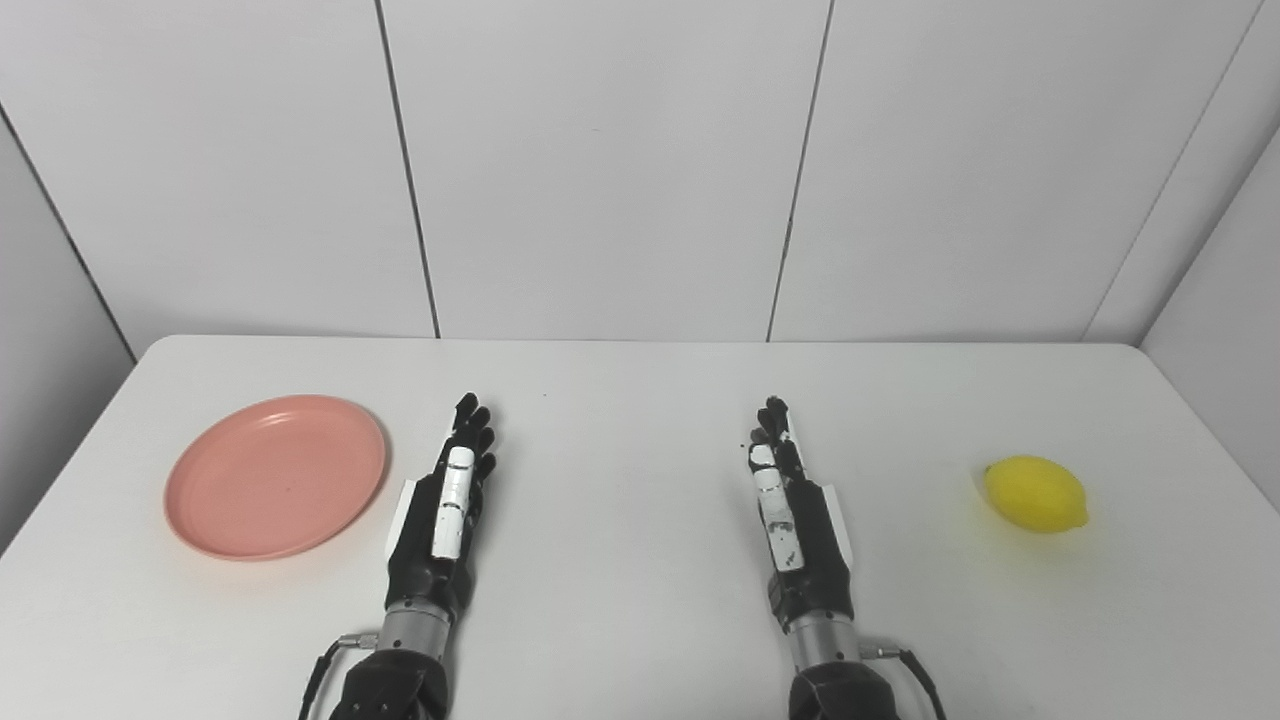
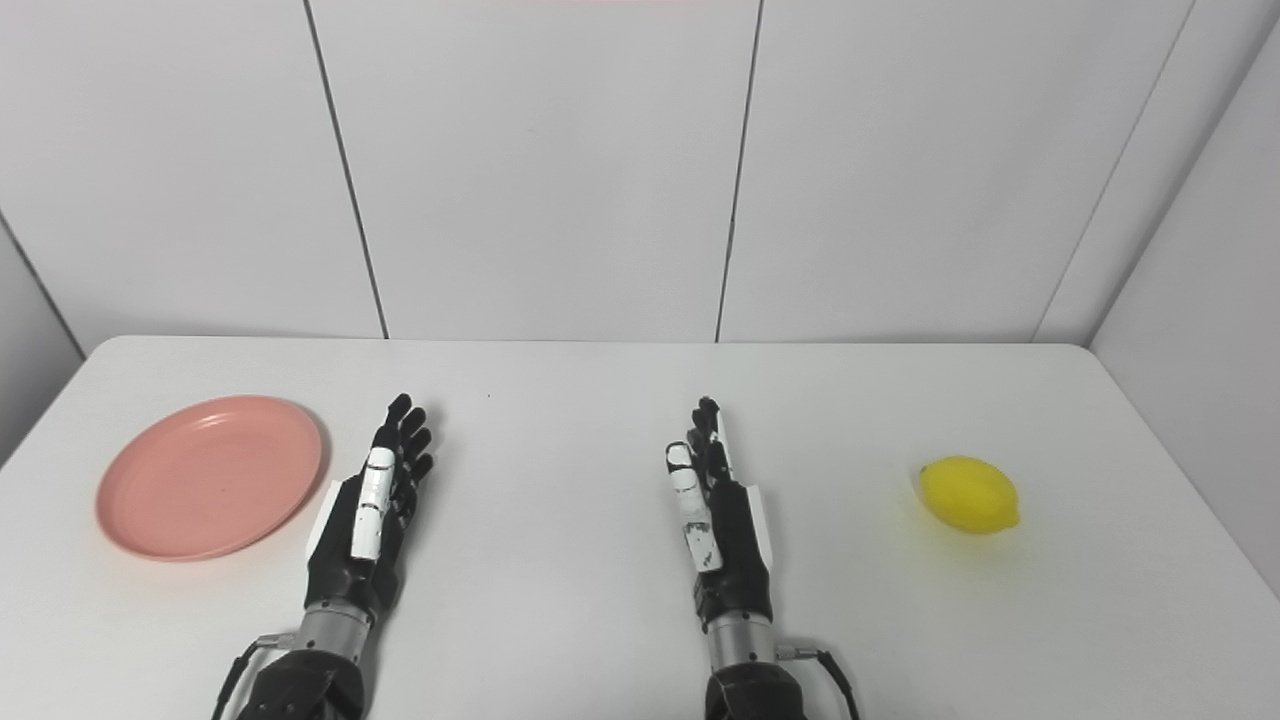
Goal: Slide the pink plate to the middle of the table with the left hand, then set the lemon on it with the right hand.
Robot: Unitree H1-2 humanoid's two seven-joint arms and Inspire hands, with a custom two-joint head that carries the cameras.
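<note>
Plate (image 1: 276, 476), pink, lies at the frame's left on the white surface (image 1: 620, 600), just beside the left robot hand (image 1: 445, 515); lemon (image 1: 1036, 493) rests at far right, well apart from the right robot hand (image 1: 790, 520). Both hands are flat, fingers extended, holding nothing. Risks: plate overshooting centre; lemon rolling off the shallow rim. No legible writing.

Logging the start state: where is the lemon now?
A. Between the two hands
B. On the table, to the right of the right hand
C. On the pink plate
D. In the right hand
B: the lemon lies on the white table, apart from the open right hand; the pink plate is empty.
</note>
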